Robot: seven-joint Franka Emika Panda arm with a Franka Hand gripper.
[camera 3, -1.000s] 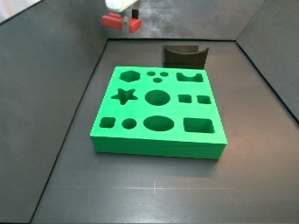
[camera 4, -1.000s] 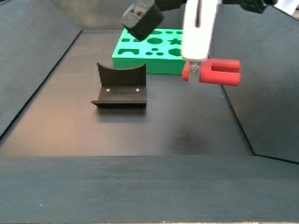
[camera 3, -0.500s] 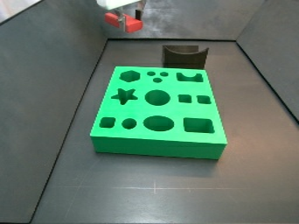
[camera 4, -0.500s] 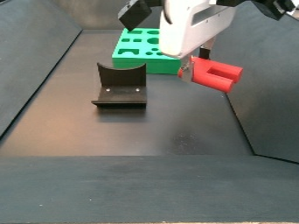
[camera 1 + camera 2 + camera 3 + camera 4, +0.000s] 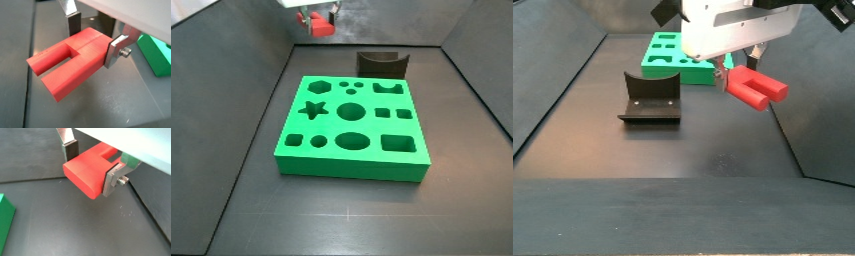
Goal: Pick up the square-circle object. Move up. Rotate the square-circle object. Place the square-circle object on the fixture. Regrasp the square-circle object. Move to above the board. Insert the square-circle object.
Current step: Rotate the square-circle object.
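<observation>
Compared with the earlier frames, the red square-circle object is now turned about the upright axis, its length still lying level, and the gripper stays at the same height. Rotation of the piece appears to be under way, with the lift judged complete.

Jaws: closed on the square-circle object, one silver finger on each of two opposite flat faces of its block end, as both wrist views show. A slotted, two-pronged end projects free beyond the fingers.

Position: the piece hangs in the air, well above the dark surface, to one side of the fixture and touching neither it nor the green board. The fixture stands just behind the board's far edge, its notch empty.

Handling, as a judgement: the peg looks like light, rigid plastic with smooth faces, so it may slip or pivot between the pads while turning. Flat parallel sides of the block offer the surest hold; the prongs are thinner and less suitable.
</observation>
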